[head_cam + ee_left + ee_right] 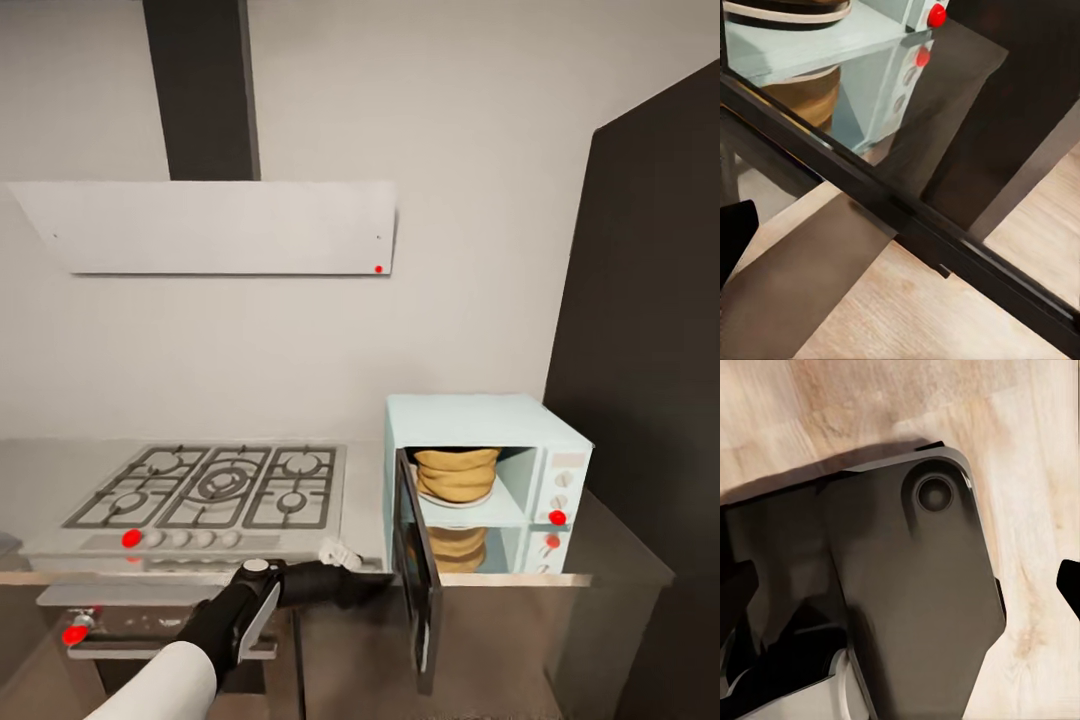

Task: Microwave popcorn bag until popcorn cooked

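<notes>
The pale blue microwave [487,478] stands on the grey countertop [365,515] with its dark-framed glass door [417,575] swung open toward me. The tan popcorn bag [457,473] sits upright inside on a white plate; the popcorn itself is hidden. My left gripper [375,588] is at the door's outer face, low and near its free edge. In the left wrist view one black fingertip [735,240] shows far to the side, with the door frame [900,210] across the picture and the bag [802,94] behind the glass. My right gripper [900,585] hangs open over my own base.
A steel gas hob [215,487] lies left of the microwave under a slanted white hood [215,228]. A tall black cabinet [650,350] stands right of the microwave. An oven handle with a red dot [75,633] sits below the hob. Wooden floor [1035,450] lies below.
</notes>
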